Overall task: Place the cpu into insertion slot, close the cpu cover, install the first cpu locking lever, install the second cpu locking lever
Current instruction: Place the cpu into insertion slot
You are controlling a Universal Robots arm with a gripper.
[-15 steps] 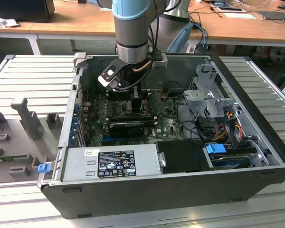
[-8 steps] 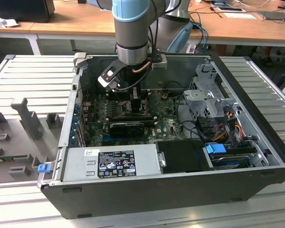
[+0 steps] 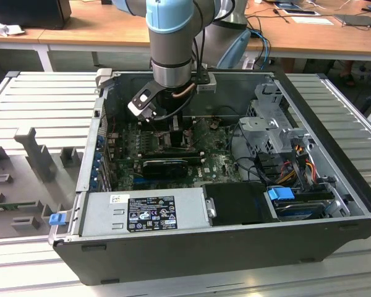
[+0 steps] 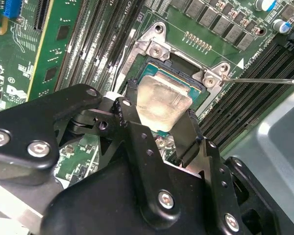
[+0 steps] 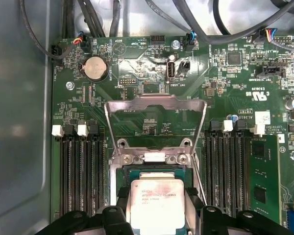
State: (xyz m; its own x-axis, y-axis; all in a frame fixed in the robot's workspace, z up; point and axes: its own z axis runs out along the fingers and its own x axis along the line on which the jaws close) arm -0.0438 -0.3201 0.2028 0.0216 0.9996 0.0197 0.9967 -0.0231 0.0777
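One upright arm [image 3: 170, 43], end effector [image 4: 160, 113] tight on the cpu [image 4: 159, 97]

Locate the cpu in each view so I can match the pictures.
Exterior view: hidden under the arm's wrist, over the motherboard.
Second wrist view: the cpu sits between the fingers of the gripper.
First wrist view: the cpu lies between the memory slot banks.
Shared landmark: the screwed metal bracket bordering it in both wrist views.

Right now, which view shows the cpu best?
Second wrist view: the cpu shows nearly whole, held in the gripper. First wrist view cuts part of it off; in the exterior view the arm stands over it.
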